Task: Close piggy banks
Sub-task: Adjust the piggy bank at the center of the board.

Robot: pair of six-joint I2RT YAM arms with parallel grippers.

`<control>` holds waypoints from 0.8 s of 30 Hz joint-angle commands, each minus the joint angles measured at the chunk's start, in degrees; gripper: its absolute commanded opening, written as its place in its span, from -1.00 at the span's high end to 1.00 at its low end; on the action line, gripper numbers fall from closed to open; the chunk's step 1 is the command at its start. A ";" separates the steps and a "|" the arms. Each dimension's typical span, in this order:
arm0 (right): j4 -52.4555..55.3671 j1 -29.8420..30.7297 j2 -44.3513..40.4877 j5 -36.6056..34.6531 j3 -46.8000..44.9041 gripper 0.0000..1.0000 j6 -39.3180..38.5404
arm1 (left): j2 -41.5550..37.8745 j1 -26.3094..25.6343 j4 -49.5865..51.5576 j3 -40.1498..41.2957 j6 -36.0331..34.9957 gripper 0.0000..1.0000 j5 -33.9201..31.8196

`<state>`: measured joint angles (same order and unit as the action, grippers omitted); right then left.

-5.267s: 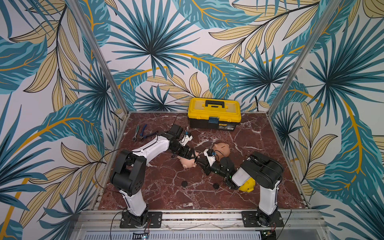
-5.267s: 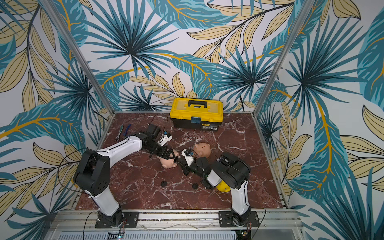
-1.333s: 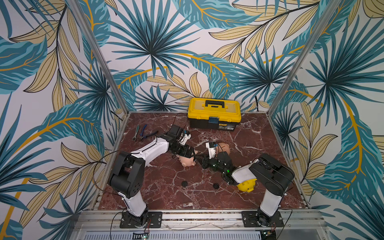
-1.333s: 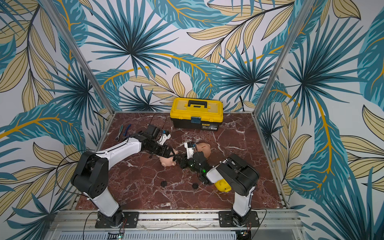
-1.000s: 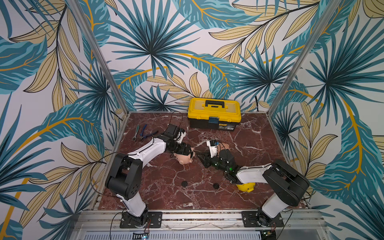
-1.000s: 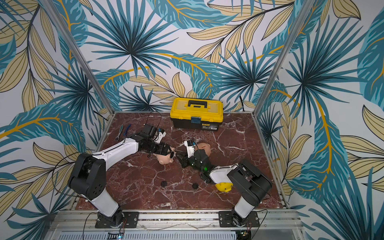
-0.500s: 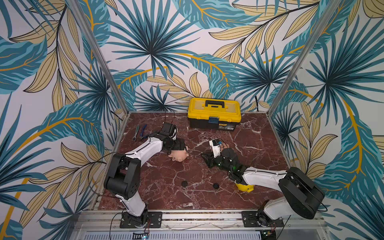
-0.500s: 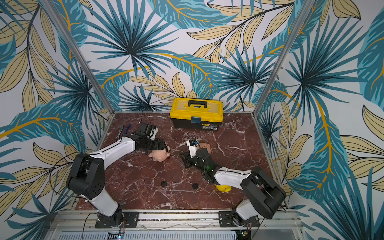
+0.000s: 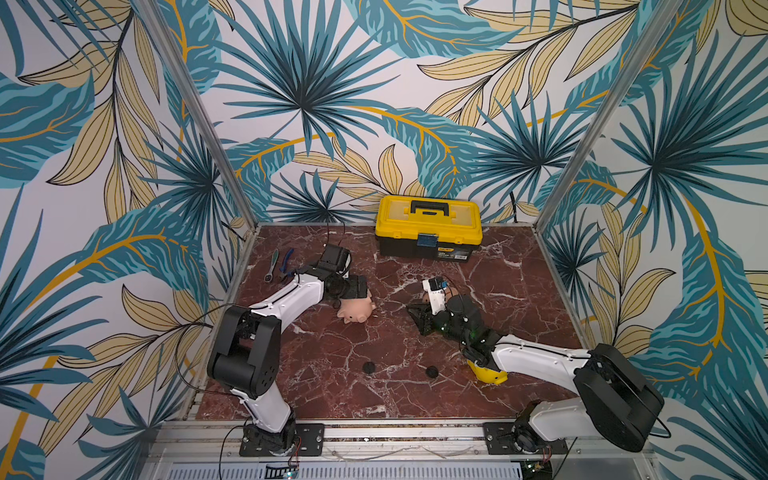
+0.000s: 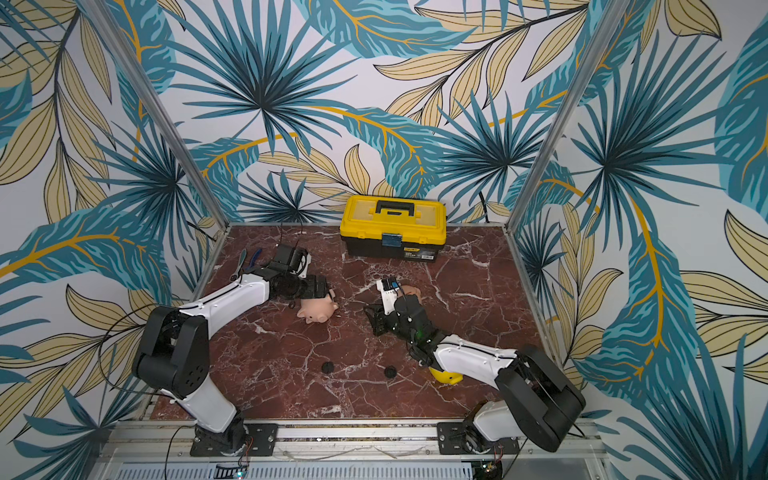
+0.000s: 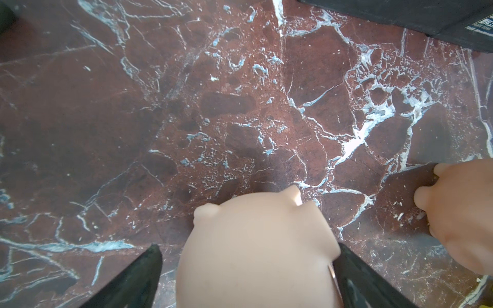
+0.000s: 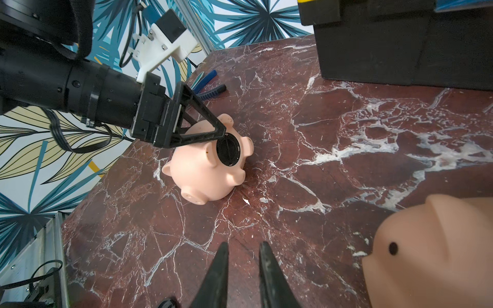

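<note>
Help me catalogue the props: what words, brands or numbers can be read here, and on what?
No text here can be read.
The toolbox has a front label with print on it: too small to read in both top views, blurred and cut off in the left wrist view.
On the pale pink pig, the peach-pink pig and the yellow pig: no lettering visible.

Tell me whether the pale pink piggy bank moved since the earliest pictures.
Yes. The pale pink piggy bank shifted to the robot's left: once in line with the yellow toolbox's left end, it now lies left of it.
</note>
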<state>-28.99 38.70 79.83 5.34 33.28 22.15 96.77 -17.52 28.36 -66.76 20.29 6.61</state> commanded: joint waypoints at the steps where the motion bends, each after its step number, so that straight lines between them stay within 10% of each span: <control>1: 2.30 -0.29 -1.31 -0.55 1.09 0.55 -1.10 | -1.17 0.38 3.98 -4.54 -1.77 -0.99 1.14; 10: 9.62 -0.77 -3.64 -0.91 3.80 0.53 -2.88 | -9.14 -2.18 10.58 -4.58 -0.61 -0.99 -3.71; 24: 28.69 -2.15 -11.53 -5.27 10.47 0.27 -3.22 | -15.74 -20.13 9.60 7.79 17.07 -0.99 -19.00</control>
<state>-7.70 36.93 70.74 3.11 42.04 19.75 80.40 -36.27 37.60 -62.08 32.08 -7.86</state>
